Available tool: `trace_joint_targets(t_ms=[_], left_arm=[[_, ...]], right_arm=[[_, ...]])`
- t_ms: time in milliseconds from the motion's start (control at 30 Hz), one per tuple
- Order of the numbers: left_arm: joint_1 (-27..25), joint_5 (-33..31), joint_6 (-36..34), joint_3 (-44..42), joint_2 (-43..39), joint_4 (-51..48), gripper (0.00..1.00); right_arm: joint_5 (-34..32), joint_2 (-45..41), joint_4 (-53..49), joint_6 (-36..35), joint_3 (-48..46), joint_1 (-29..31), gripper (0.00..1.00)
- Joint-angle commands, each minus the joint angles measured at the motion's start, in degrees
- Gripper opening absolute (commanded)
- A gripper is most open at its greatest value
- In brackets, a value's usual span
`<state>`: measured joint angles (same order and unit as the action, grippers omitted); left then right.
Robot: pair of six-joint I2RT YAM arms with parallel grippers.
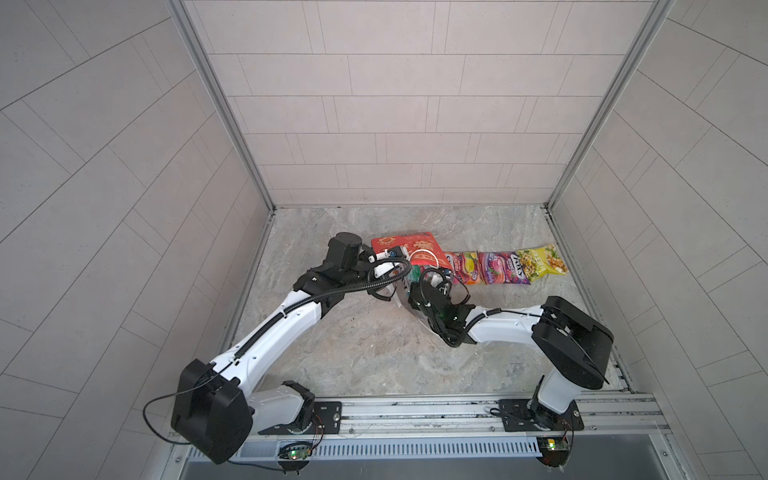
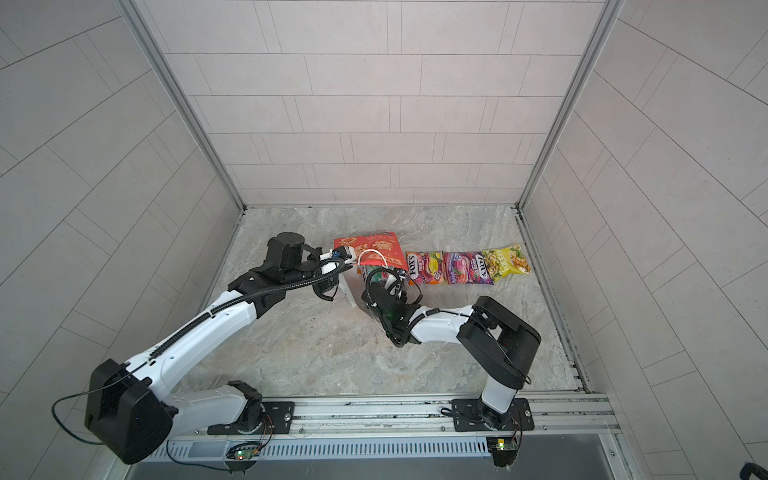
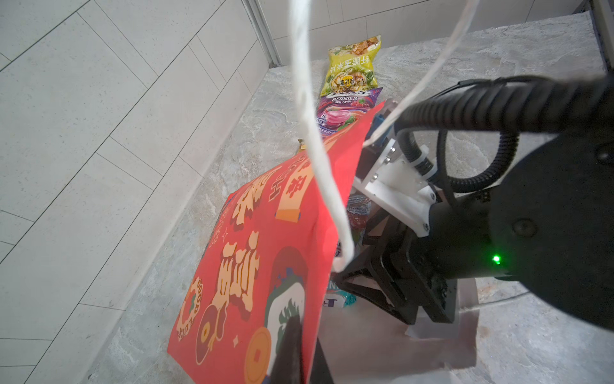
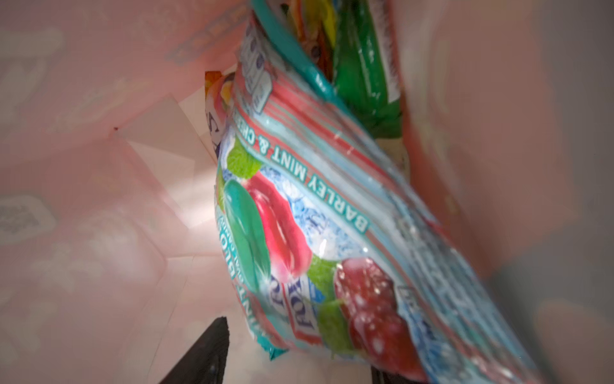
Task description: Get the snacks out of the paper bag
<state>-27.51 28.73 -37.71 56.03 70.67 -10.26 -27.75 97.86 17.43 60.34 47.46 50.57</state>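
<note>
The red paper bag [image 1: 409, 249] [image 2: 374, 245] lies at the back centre with its mouth towards me. My left gripper [image 3: 307, 339] [image 1: 401, 254] is shut on the bag's upper wall [image 3: 252, 266] and holds the mouth up. The right gripper [image 4: 299, 345] [image 1: 424, 276] is inside the bag, its fingers wide apart. The end of a pale teal snack packet [image 4: 315, 216] sits between them, unclamped. Behind that one sit a green packet [image 4: 362, 73] and an orange one. Orange [image 1: 463, 268], purple [image 1: 500, 266] and yellow-green [image 1: 540, 259] snacks lie in a row right of the bag.
White cord handles [image 3: 315, 133] hang across the left wrist view. The back wall stands just behind the bag, and the right wall lies a little beyond the yellow-green packet. Bare marble table [image 1: 374, 353] stretches between the bag and the arm bases.
</note>
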Motion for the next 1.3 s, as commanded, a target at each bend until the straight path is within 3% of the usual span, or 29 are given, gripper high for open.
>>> trace_joint_targets(t_ms=[0,200,367,467,667,967,1267], left_arm=[[-0.1,2.1,0.2,1.7,-0.8,1.2,0.0],[-0.1,2.4,0.1,1.5,-1.1,1.2,0.0],[-0.1,2.8,0.1,1.4,-1.1,1.4,0.0],[-0.1,2.2,0.1,1.4,-1.0,1.5,0.0],[-0.1,0.6,0.2,1.4,-0.4,1.6,0.0],[-0.1,-0.3,0.2,1.5,0.2,1.9,0.0],[-0.1,-1.3,0.4,1.6,0.6,2.0,0.0]], right_arm=[[-4.5,2.8,5.5,2.2,1.0,-1.0,0.65],[-7.1,6.4,10.7,0.3,1.5,-1.5,0.53],[-9.4,6.0,11.0,-2.1,1.8,-1.6,0.3],[-8.8,5.3,11.1,-4.2,1.7,-1.5,0.2],[-6.2,2.3,11.2,-8.3,0.5,-0.8,0.11],[-5.3,-3.8,12.1,-17.0,-2.7,3.0,0.08],[-4.2,-9.1,10.3,-20.0,-6.3,4.4,0.03]])
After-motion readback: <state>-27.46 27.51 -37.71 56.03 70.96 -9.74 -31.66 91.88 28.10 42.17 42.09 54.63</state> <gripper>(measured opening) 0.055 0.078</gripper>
